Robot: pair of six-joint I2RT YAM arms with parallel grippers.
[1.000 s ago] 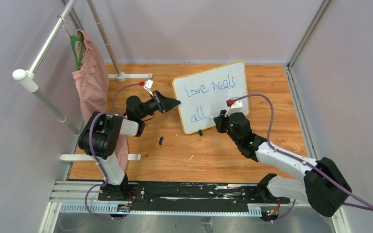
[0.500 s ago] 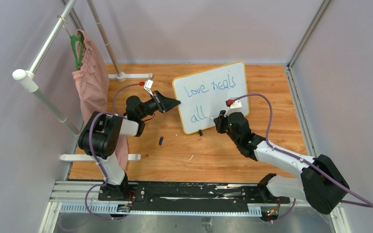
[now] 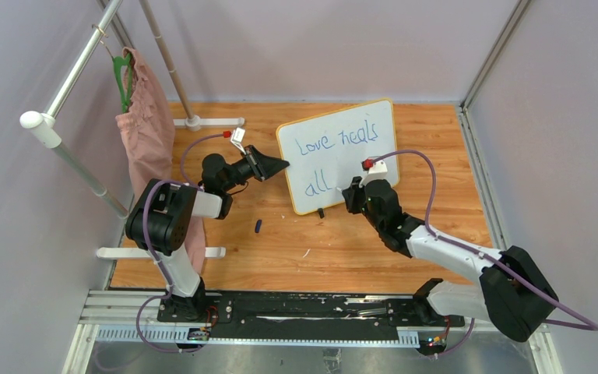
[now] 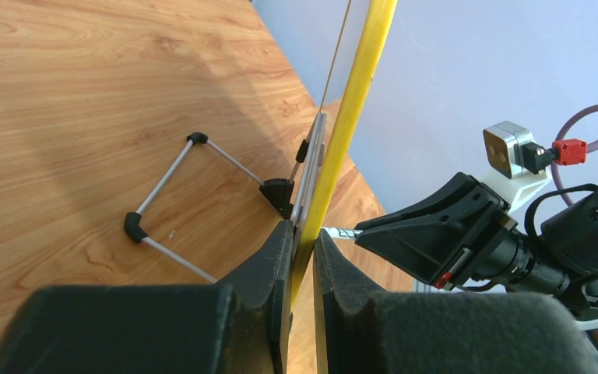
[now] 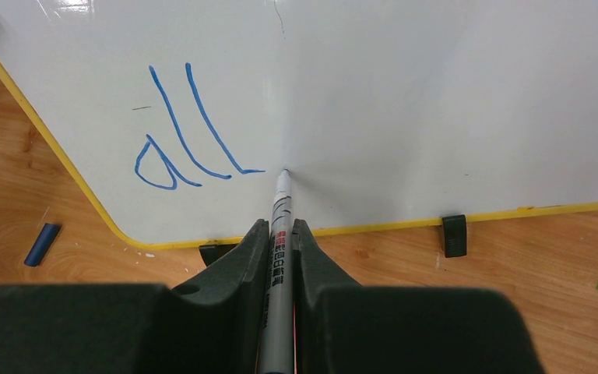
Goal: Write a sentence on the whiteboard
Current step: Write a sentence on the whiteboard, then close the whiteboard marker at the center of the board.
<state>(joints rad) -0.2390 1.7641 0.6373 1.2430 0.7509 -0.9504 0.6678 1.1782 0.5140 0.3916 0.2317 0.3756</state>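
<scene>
The whiteboard (image 3: 358,167), white with a yellow rim, stands tilted on the wooden table. Blue words "Love heals" (image 3: 336,141) and "all" (image 3: 318,185) are written on it. My left gripper (image 3: 284,165) is shut on the board's left rim (image 4: 335,171). My right gripper (image 3: 350,191) is shut on a grey marker (image 5: 279,234). The marker's tip (image 5: 284,173) touches the board just right of the blue "all" (image 5: 183,132). Two black feet (image 5: 453,234) show under the board's lower rim.
A blue marker cap (image 3: 258,226) lies on the table left of the board, also in the right wrist view (image 5: 41,243). A pink garment (image 3: 149,132) hangs on a rack at the left. The board's wire stand (image 4: 195,202) sits behind it.
</scene>
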